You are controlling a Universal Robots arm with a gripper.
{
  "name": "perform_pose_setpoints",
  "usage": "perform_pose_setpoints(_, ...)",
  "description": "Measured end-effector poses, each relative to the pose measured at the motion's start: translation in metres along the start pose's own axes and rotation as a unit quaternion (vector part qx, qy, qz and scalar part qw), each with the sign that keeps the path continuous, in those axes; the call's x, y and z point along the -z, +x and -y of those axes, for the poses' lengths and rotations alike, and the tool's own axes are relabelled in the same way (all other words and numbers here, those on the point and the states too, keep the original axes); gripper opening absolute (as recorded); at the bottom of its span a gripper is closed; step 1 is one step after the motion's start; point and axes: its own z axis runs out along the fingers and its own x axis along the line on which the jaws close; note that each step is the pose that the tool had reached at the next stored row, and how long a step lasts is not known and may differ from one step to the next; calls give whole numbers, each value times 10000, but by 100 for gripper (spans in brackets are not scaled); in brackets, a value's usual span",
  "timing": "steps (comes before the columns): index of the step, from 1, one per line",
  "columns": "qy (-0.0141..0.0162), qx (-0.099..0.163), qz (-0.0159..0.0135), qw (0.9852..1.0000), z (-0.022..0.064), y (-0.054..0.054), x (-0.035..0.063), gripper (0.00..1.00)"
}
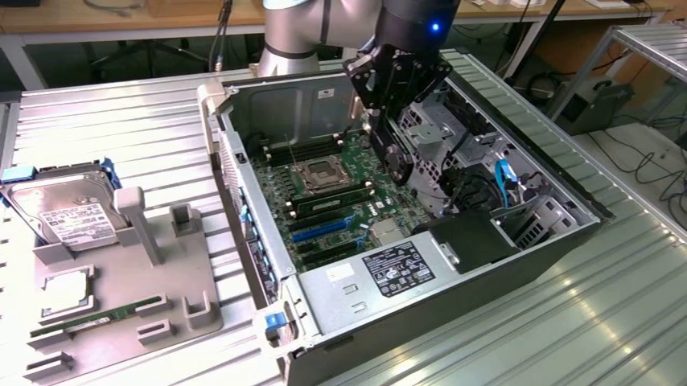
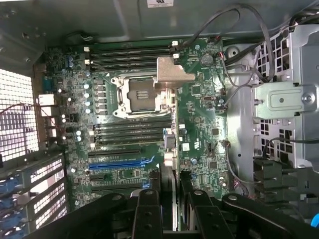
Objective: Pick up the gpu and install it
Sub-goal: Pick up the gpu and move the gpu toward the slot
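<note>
The gpu (image 1: 394, 157) hangs on edge inside the open computer case (image 1: 516, 104), above the green motherboard (image 1: 333, 201). My gripper (image 1: 388, 112) is shut on its upper edge. In the wrist view the gpu (image 2: 170, 149) shows edge-on, its silver end bracket (image 2: 172, 74) at the far end, with a black finger (image 2: 148, 211) on one side and another on the other. The card floats to the right of the CPU socket (image 2: 137, 94) and the blue expansion slot (image 2: 119, 163), apart from the board.
A metal drive cage (image 1: 429, 137) and loose cables stand close beside the card on the exterior view's right. The power supply (image 1: 397, 269) fills the case's near end. On the exterior view's left, a grey fixture tray (image 1: 118, 297) carries a hard drive (image 1: 64, 211), a processor (image 1: 64, 289) and a memory stick (image 1: 96, 315).
</note>
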Motion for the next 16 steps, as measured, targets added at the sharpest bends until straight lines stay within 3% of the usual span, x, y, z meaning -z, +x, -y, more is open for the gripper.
perform_pose_setpoints(16, 0, 9, 0, 10000, -1, -4, -139, 27)
